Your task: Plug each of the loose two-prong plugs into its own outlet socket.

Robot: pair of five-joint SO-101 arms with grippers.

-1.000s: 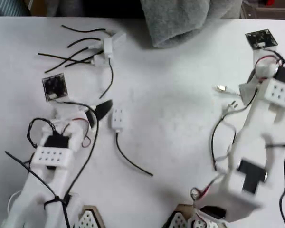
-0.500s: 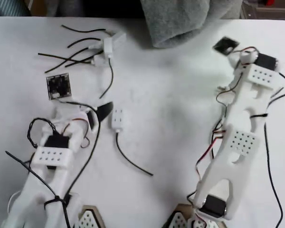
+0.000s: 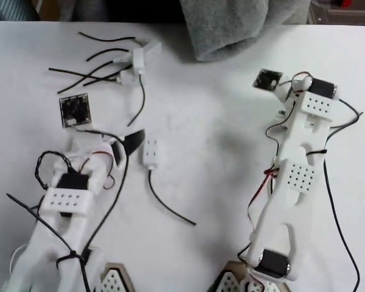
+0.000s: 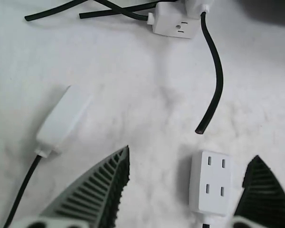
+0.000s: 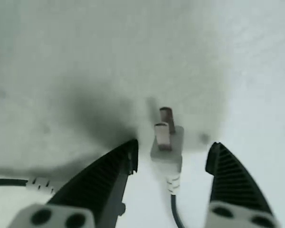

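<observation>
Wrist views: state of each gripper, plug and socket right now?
left gripper: open, a finger on either side of the double socket
double socket: lying face up, all slots empty
far socket: visible slots empty
white block on a cable: lying loose, plugged into nothing
right gripper: open, fingers flanking the two-prong plug, not clamped
two-prong plug: unplugged, lying flat, prongs bare

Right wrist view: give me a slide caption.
Open right gripper straddling a two-prong plug on the white table.
</observation>
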